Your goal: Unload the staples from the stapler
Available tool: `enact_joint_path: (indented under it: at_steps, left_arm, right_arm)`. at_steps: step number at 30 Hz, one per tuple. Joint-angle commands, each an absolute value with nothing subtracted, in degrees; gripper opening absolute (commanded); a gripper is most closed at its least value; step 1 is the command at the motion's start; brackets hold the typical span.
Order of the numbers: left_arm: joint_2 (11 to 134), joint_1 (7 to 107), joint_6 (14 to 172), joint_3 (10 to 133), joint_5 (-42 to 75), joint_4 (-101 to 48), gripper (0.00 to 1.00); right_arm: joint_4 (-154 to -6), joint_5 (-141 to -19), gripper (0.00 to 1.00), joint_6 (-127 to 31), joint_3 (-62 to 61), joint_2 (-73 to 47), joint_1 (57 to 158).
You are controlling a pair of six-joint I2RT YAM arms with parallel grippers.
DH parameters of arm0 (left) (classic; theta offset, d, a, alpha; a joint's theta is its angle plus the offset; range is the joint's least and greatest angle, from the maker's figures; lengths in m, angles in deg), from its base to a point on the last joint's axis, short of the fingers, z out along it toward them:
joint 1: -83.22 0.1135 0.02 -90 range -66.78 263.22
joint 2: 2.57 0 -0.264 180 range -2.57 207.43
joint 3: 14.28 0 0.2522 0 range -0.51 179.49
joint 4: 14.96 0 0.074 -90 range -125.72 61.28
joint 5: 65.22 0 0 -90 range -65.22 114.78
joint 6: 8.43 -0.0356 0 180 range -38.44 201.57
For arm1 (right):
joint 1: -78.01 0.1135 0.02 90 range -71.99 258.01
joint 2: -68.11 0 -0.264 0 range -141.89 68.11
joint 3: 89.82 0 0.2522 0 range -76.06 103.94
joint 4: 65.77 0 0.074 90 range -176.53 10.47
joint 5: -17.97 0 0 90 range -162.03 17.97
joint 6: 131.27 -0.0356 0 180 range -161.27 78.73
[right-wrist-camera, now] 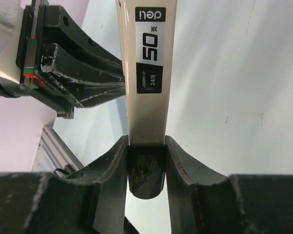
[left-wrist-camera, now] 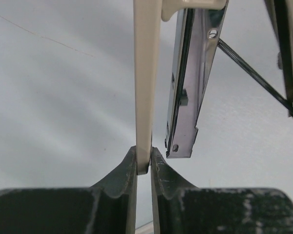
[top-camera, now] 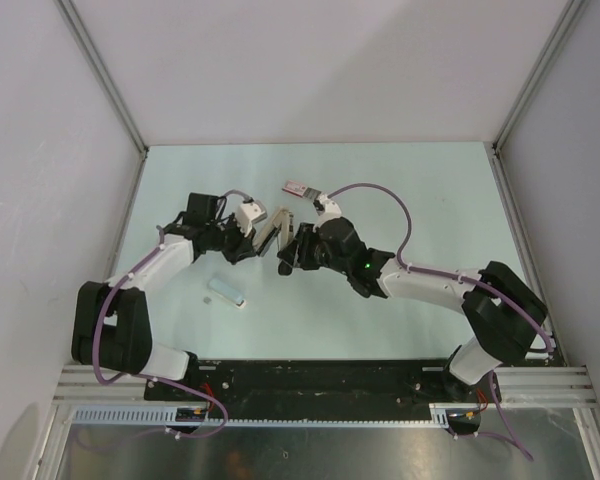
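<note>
Stapler (left-wrist-camera: 146,73) top cut off by edge; magazine (left-wrist-camera: 188,87) interior hidden (loaded or not, unclear).

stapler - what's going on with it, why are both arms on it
The two arms hold the stapler between them above the table, swung open. The left hand is shut on its thin cream flap, and the right hand clamps the labelled part. The metal magazine and its spring are exposed. No staples can be seen coming out.
</note>
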State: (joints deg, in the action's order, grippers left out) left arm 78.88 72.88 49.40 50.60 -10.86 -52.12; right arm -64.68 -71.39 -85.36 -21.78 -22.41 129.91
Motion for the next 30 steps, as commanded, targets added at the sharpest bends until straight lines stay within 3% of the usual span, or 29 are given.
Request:
enact_joint_path:
  at_steps: [1, 11, 30]
  left_arm:
    - [78.66, 71.51, 43.78, 49.69, -3.46, -45.13, 0.0]
    - [78.25, 64.3, 36.73, 43.12, 10.62, -33.34, 0.0]
    - [80.85, 57.65, 24.29, 34.17, 22.13, -15.61, 0.0]
  right_arm:
    - [-67.93, -73.16, 0.0, -75.57, -22.14, -19.78, 130.99]
    - [-68.86, -64.24, 0.0, -68.29, -26.19, -18.51, 136.08]
    - [-68.62, -61.06, 0.0, -68.12, -33.87, -15.31, 138.34]
